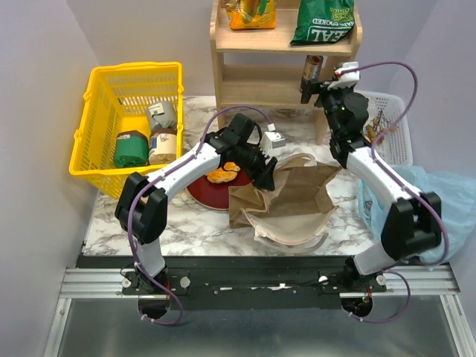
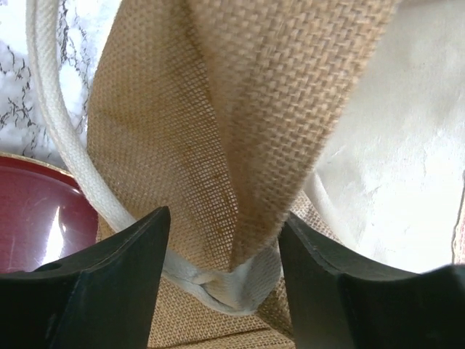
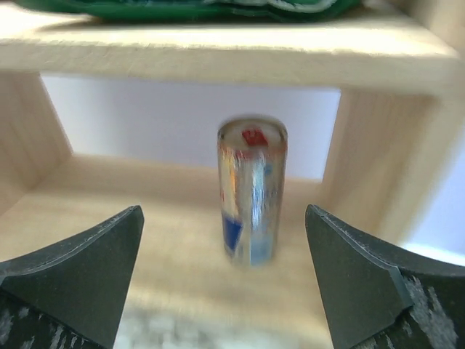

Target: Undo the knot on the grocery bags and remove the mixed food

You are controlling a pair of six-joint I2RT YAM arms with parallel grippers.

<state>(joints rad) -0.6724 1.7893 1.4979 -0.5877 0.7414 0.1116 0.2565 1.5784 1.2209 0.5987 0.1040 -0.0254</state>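
The brown bag (image 1: 286, 197) lies open on its side on the marble table. My left gripper (image 1: 265, 172) is closing on a raised fold of its woven rim (image 2: 240, 145), white trim between the jaws (image 2: 224, 218). The light-blue plastic bag (image 1: 420, 197) lies at the right edge. My right gripper (image 1: 309, 89) is open at the lower shelf, and the red-blue drink can (image 1: 312, 71) stands upright just beyond the fingers (image 3: 222, 218), untouched (image 3: 252, 193). The pastry (image 1: 222, 175) lies on a red plate (image 1: 204, 192). The snack packet (image 1: 253, 13) and chip bag (image 1: 321, 21) rest on the top shelf. Small fruit shows in the white mesh tray.
A wooden shelf unit (image 1: 286, 74) stands at the back. A yellow basket (image 1: 100, 126) with wrapped jars is at the left. A white mesh tray (image 1: 394, 123) sits behind the right arm. A small white block (image 1: 274, 139) lies near the left wrist.
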